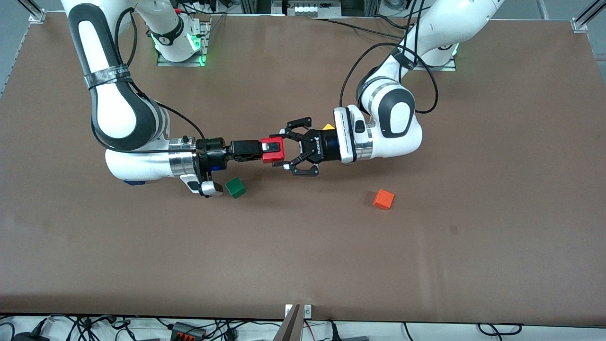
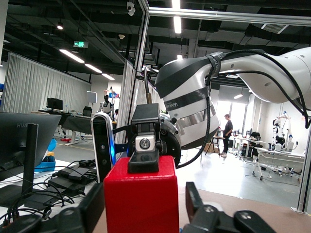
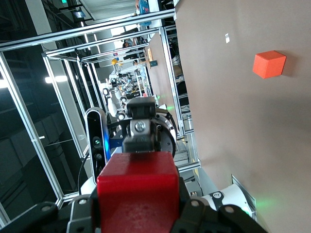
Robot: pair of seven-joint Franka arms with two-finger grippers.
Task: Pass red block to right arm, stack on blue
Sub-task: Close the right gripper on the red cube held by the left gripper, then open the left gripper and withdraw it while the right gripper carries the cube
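The red block [image 1: 277, 156] is up in the air over the middle of the table, between the two grippers. My right gripper [image 1: 268, 150] is shut on it, one slim finger [image 2: 144, 156] lying on its top face. My left gripper [image 1: 284, 151] is open, its claw fingers [image 2: 195, 203] set on either side of the block, with a small gap at one side. The block fills the bottom of the left wrist view [image 2: 141, 199] and of the right wrist view [image 3: 138, 194]. The blue cube [image 1: 134, 182] is mostly hidden under my right forearm.
A green cube [image 1: 235, 187] lies just beside my right wrist, nearer the front camera. An orange cube [image 1: 383, 199] lies toward the left arm's end, also in the right wrist view [image 3: 268, 64]. A yellow piece [image 1: 327, 127] peeks out by my left wrist.
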